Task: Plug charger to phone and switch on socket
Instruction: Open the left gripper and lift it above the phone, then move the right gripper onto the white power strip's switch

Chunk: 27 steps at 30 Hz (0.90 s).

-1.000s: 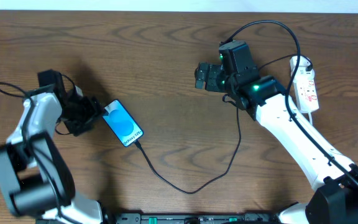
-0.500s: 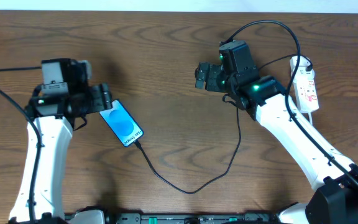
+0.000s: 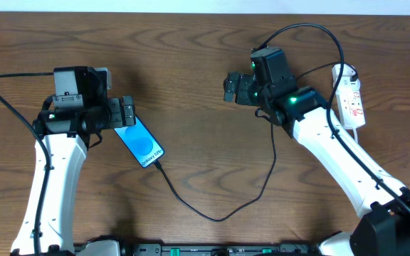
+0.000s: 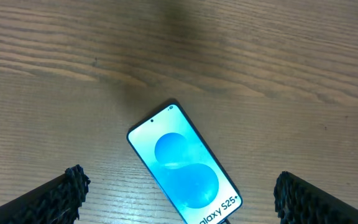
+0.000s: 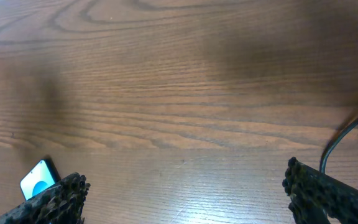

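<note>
Both pincers gape open: left pincer over the phone left of worktop centre, right pincer mid-worktop. Charger tip looks seated in phone. Socket by right edge: press its switch squarely with 1 fingertip, no dragging it.

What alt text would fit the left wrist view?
A slim black-edged smartphone with a bright blue screen lies diagonally, face up, on the brown wooden table. The black textured fingertips of the left gripper stand wide apart in the lower corners, clear of the phone.
</note>
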Available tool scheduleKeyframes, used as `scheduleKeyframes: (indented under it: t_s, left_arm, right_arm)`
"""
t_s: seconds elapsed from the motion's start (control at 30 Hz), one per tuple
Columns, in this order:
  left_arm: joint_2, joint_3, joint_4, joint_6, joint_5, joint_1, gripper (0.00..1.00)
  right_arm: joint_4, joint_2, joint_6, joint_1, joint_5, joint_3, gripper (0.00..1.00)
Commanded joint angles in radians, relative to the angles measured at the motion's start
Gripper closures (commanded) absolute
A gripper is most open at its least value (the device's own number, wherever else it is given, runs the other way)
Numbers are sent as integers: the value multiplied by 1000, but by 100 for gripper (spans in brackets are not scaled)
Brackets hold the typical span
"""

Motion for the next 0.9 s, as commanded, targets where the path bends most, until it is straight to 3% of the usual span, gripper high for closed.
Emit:
scheduleKeyframes:
  t_s: [0.0,0.23,0.4,0.73,0.87]
  left_arm:
    - [-5,16,2,17,-13,0,2]
    - [-5,16,2,17,-14,0,2]
    - [-5,16,2,17,-14,0,2]
    - [-5,16,2,17,-13,0,2]
    - [-5,16,2,17,-13,0,2]
  right_arm:
    - [-3,-13,-10,0,15,8,1]
    - [-26,-23,-67,-8,-3,8,1]
    - [-65,-58,-135,-57,-150,39,1]
    - [-394,-67,-322,-283,-465,202,1]
    - [-505,-67,-380,-370,-487,230,1]
